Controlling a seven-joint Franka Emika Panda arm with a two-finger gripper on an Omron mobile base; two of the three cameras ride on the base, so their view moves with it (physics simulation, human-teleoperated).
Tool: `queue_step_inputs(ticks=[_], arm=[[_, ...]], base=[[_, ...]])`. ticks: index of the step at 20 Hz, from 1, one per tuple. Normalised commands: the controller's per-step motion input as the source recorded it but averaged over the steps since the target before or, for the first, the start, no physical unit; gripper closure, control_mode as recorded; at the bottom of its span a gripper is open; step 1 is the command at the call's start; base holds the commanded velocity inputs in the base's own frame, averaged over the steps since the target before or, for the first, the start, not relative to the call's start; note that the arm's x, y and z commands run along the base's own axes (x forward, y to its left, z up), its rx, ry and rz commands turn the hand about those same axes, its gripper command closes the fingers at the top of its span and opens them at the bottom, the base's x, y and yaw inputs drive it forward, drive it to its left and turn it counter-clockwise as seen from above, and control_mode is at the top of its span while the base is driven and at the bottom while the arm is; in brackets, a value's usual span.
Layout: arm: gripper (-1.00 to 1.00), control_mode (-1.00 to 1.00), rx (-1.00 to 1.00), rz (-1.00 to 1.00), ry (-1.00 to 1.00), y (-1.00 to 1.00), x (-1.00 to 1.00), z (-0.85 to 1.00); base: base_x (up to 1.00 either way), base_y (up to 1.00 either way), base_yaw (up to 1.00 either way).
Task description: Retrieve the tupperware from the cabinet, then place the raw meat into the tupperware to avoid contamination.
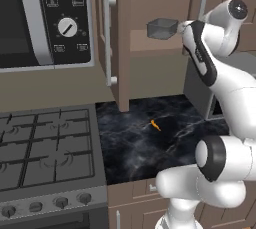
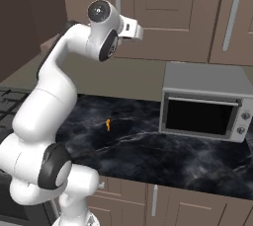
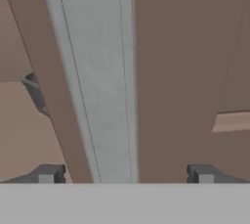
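The tupperware (image 1: 161, 29), a small translucent grey tub, stands on the wooden shelf of the open cabinet (image 1: 150, 3). My gripper (image 1: 179, 28) is at the handle of the closed cabinet door right of the tub, at shelf height. In the hand view a pale grey band, the door handle seen close up, runs between the two spread fingertips (image 3: 49, 174); the gripper (image 3: 126, 174) is open and not pressing on it. The raw meat (image 1: 155, 124), a tiny orange sliver, lies on the black marble counter (image 1: 130, 158) below; it also shows as the raw meat (image 2: 108, 124) left of the oven.
The cabinet's open door (image 1: 122, 38) with its silver bar handle (image 1: 107, 38) juts out left of the shelf. A microwave (image 1: 45, 18) hangs above the gas stove (image 1: 45, 148). A grey toaster oven (image 2: 205, 101) stands on the counter's right, under closed wall cabinets (image 2: 163, 13).
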Motion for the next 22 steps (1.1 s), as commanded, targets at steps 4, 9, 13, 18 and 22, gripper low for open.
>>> queue_step_inputs(ticks=[4, 9, 13, 18, 22], arm=[[1.0, -1.0, 0.06, 0.07, -0.14, 0.0, 0.0, -0.04], [1.0, -1.0, 0.04, 0.08, -0.12, 0.0, 0.0, -0.04], [1.0, -1.0, 0.01, 0.12, -0.05, 0.0, -0.06, -0.08], [1.0, -1.0, 0.0, 0.15, 0.0, -0.02, -0.37, -0.16], [1.0, -1.0, -0.04, 0.11, 0.06, -0.18, -0.46, -0.25]], base=[[0.0, 0.0, 0.0], [0.0, 0.0, 0.0], [0.0, 0.0, 0.0], [0.0, 0.0, 0.0], [0.0, 0.0, 0.0]])
